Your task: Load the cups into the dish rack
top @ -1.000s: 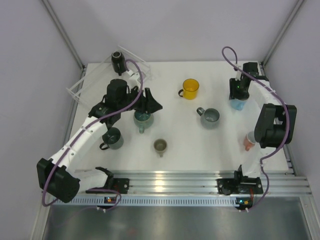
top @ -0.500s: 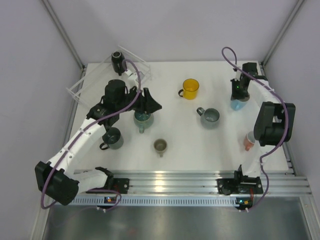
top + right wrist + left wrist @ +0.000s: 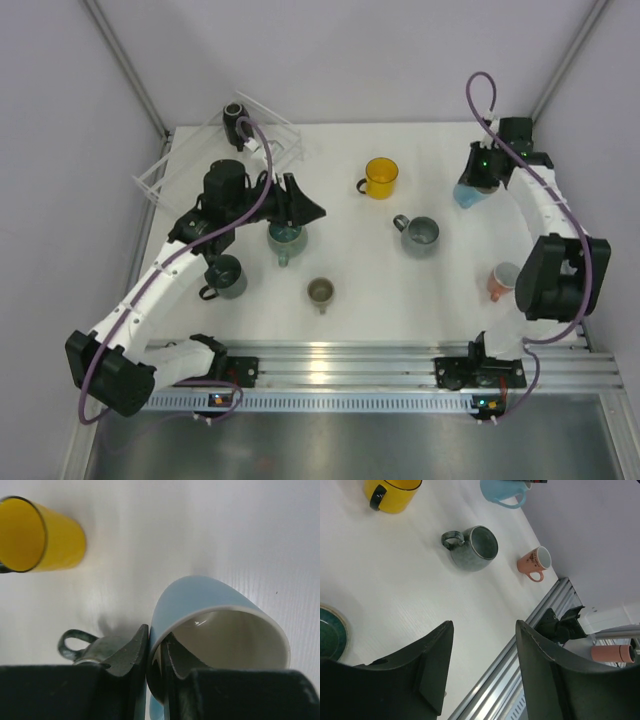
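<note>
My right gripper (image 3: 476, 182) (image 3: 156, 647) is shut on the wall of the light blue cup (image 3: 467, 198) (image 3: 210, 600), one finger inside and one outside. The cup hangs tilted above the table at the far right. My left gripper (image 3: 304, 208) (image 3: 484, 626) stands open and empty over the teal cup (image 3: 285, 238) (image 3: 329, 632). The clear dish rack (image 3: 175, 165) at the far left holds a black cup (image 3: 236, 118). Standing on the table are the yellow cup (image 3: 381, 177) (image 3: 42, 535), grey-blue cup (image 3: 419, 233) (image 3: 476, 547), salmon pink cup (image 3: 499, 281) (image 3: 536, 562), olive cup (image 3: 320, 291) and dark green cup (image 3: 226, 277).
A metal rail (image 3: 380, 362) runs along the near edge with both arm bases on it. Grey walls close in the back and both sides. The left arm's forearm passes right beside the dark green cup.
The right gripper has shut on the light blue cup and raised it off the table, tilting it. The left arm has shifted slightly, its jaws still open.
</note>
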You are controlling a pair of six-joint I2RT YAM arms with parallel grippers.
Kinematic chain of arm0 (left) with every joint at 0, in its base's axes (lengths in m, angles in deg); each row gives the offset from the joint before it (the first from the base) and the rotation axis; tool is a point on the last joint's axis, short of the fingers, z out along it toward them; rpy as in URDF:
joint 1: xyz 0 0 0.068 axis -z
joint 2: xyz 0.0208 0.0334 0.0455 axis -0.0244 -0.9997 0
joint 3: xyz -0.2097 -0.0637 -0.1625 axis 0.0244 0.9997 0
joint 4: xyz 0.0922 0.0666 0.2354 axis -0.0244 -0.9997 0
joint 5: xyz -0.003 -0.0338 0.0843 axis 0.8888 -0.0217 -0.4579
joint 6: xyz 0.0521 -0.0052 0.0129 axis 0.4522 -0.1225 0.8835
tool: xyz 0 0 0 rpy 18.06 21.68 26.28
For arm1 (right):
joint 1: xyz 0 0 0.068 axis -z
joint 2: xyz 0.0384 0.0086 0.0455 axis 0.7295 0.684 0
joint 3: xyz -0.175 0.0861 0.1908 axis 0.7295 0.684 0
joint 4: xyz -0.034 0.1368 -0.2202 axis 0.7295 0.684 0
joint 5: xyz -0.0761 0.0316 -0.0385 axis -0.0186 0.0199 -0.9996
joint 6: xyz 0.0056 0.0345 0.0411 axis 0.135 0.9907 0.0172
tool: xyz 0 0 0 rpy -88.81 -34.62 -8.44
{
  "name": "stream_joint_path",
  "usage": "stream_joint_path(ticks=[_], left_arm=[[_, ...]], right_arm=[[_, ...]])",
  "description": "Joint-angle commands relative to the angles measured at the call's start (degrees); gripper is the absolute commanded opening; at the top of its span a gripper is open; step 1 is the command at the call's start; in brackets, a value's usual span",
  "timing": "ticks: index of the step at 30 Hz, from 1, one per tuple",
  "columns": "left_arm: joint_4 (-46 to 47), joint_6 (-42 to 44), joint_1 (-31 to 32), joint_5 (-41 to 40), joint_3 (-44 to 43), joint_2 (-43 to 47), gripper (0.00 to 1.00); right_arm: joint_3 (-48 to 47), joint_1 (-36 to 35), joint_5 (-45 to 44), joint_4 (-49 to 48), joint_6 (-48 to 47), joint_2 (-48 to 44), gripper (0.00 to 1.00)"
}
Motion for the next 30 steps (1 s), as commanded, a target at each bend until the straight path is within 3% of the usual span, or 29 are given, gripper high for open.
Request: stream_joint_path(ticks=[1,6,13,15,22,27,30], left_arm=[[5.06,-3.76,0.17,3.77,-1.59,0.66,0.59],[5.94,-5.79,0.17,3.77,-2.21,1.27,0.60],[19.44,-15.35,0.17,9.13,1.57,1.10,0.62],[21.93,-17.21,0.17,11.06,2.45,0.31,0.62],[32.91,-26.25,0.17,13.00,5.35,-1.54,0.66],[49.58,-37.06,0.17,14.84,9.12,-3.91,0.70],[50.24,-37.43,0.26,14.85,8.61,-4.97,0.70]], right_arm=[[0.67,-0.32,5.53,-9.52,5.64,-12.90,0.00],[6.20,-0.50,11.33,-17.26,11.36,-21.08,0.00],[15.44,-3.04,20.65,-36.92,26.82,-30.49,0.00],[17.54,-7.25,21.71,-40.81,30.68,-32.07,0.00],[22.82,-18.94,16.18,-57.06,37.29,-36.55,0.00],[24.32,-25.01,13.10,-66.82,39.05,-37.61,0.00],[24.59,-26.25,13.10,-70.00,41.50,-37.35,0.00]])
